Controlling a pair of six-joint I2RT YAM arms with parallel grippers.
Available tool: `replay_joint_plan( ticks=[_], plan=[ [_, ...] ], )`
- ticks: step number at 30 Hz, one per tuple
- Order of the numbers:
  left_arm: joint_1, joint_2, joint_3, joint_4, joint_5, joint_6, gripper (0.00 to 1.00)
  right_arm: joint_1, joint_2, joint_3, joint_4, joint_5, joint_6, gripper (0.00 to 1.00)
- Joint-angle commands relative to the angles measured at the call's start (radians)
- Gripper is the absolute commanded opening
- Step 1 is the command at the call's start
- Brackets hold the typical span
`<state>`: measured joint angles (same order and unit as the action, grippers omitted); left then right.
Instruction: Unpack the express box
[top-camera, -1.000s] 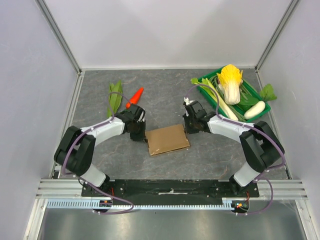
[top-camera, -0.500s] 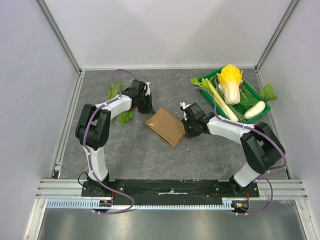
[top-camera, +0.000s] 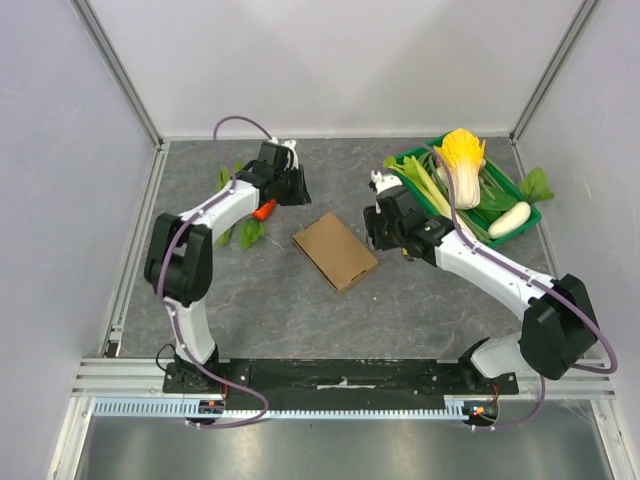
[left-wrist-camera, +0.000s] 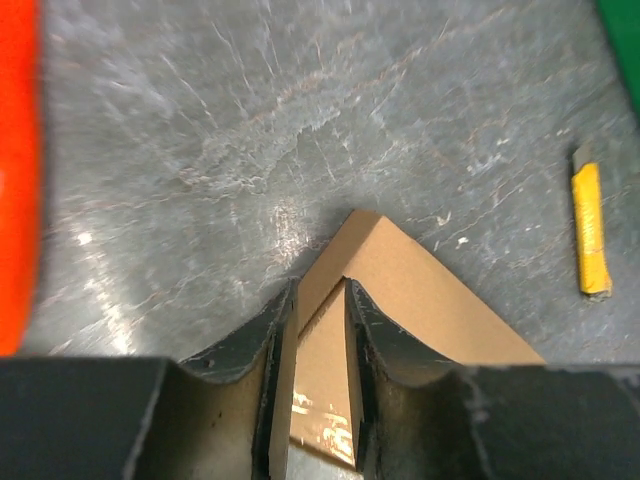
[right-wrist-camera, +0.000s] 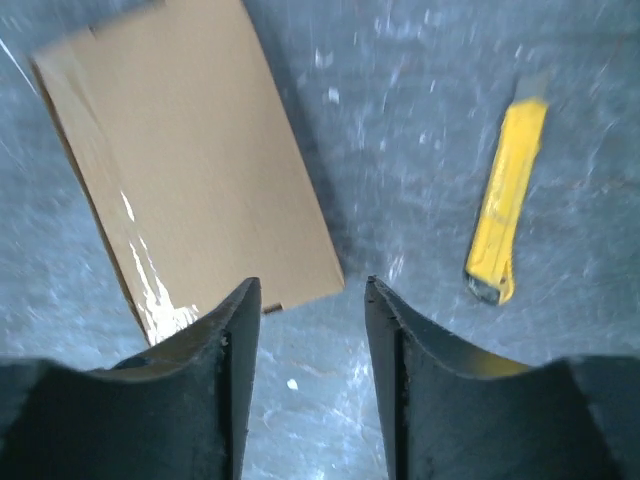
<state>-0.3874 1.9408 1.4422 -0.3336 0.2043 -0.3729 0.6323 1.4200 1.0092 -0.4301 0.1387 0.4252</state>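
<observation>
Reaching over mottled grey desk (top-camera: 300, 310), left gripper (left-wrist-camera: 320, 290) narrowly apart, right gripper (right-wrist-camera: 311, 290) wider, both empty; flanking flat matte-brown cardboard express box (top-camera: 335, 251).

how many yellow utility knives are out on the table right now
1. The yellow plastic utility knife lies flat on the grey table beside the flat brown cardboard express box, not touching it. No other shows; the green plastic crate's vegetables could hide one.

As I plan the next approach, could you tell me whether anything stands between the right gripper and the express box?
Nothing visible does: the right gripper, open, hangs just off a corner of the express box; the yellow utility knife lies apart, to one side.
</observation>
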Motion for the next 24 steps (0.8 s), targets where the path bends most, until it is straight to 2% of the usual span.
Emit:
replay_joint_plan(
  ticks=[1,2,3,4,6,9,11,12,13,14,19,24],
  plan=[
    [0.004,-0.227,-0.035,0.047,-0.153,0.029,0.32,0.0,0.006,0.109,0.054,0.101,-0.063,0.6],
    [0.004,-0.255,-0.073,0.074,-0.181,0.025,0.33,-0.002,0.046,0.146,0.063,0.099,-0.078,0.65],
    [0.005,-0.285,-0.089,0.082,-0.201,0.005,0.34,-0.002,0.069,0.161,0.079,0.092,-0.092,0.76],
    [0.007,-0.327,-0.098,0.071,-0.28,-0.023,0.43,-0.002,0.091,0.175,0.092,0.079,-0.127,0.81],
    [0.027,-0.356,-0.115,0.034,-0.267,-0.043,0.48,-0.002,0.146,0.196,0.149,0.055,-0.147,0.87],
    [0.041,-0.382,-0.154,0.018,-0.29,-0.009,0.43,-0.016,0.235,0.238,0.194,-0.048,-0.175,0.91],
    [0.045,-0.384,-0.157,-0.036,-0.261,0.02,0.5,-0.025,0.309,0.282,0.194,-0.091,-0.184,0.92],
    [0.048,-0.393,-0.175,-0.042,-0.244,0.022,0.62,-0.026,0.33,0.293,0.195,-0.108,-0.187,0.93],
    [0.048,-0.407,-0.199,-0.032,-0.244,0.011,0.9,-0.026,0.362,0.302,0.192,-0.122,-0.19,0.93],
    [0.053,-0.442,-0.256,-0.018,-0.232,-0.003,0.99,-0.026,0.375,0.308,0.192,-0.126,-0.195,0.93],
    [0.062,-0.497,-0.382,0.016,-0.128,-0.092,0.99,-0.026,0.405,0.295,0.177,-0.137,-0.195,0.95],
    [0.064,-0.502,-0.497,0.053,0.05,-0.145,0.92,-0.026,0.398,0.246,0.168,-0.168,-0.149,0.94]
  ],
)
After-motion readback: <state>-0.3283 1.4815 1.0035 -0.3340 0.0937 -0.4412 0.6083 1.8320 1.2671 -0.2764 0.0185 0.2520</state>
